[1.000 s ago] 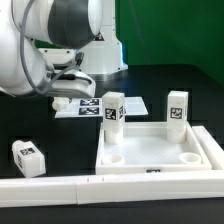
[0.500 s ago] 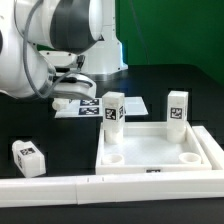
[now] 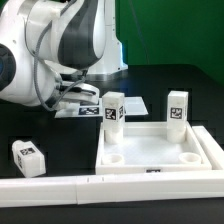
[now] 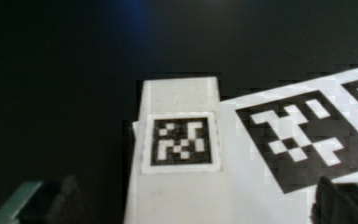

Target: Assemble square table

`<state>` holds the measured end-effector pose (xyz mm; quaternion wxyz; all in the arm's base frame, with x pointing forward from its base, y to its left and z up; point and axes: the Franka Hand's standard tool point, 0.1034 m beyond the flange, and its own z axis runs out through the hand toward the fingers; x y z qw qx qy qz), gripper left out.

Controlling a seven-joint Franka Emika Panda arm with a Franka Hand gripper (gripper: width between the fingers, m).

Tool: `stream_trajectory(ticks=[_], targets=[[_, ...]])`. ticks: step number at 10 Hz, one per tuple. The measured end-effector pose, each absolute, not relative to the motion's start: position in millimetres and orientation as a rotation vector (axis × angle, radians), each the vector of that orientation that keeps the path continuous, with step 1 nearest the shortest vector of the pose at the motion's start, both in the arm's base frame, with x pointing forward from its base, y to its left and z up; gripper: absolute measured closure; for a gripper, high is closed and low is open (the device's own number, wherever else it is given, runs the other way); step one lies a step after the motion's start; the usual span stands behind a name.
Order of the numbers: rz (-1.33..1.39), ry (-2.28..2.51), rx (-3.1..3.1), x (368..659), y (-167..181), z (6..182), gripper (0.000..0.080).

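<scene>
Status: first leg [image 3: 113,108], second leg [image 3: 177,108] upright in tabletop [image 3: 155,143] far corners; third leg [image 3: 28,156] loose, exterior view's near left; gripper [image 4: 185,205] open-jawed over fourth leg [image 4: 179,130], ungrasped.

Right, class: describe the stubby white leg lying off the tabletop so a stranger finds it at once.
Find the white square tray-like plastic tabletop. Look to the exterior view's left, close by the long white rail: the stubby white tagged leg lies there. Two other legs stand upright in the tabletop's far corners; this lies alone.
</scene>
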<state>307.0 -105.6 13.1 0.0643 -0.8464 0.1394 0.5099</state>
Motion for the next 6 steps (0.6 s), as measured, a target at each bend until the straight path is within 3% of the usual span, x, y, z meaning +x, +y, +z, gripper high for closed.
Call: stream_trajectory(ticks=[1,4,6], targets=[[1.54,0.421,-2.555,306.9,-105.6,13.0,0.0151],[1.54,0.42,-2.554,306.8,-105.5,13.2,0.052],[1.537,0.419,-2.557,308.6,-105.9,13.6,0.0518]])
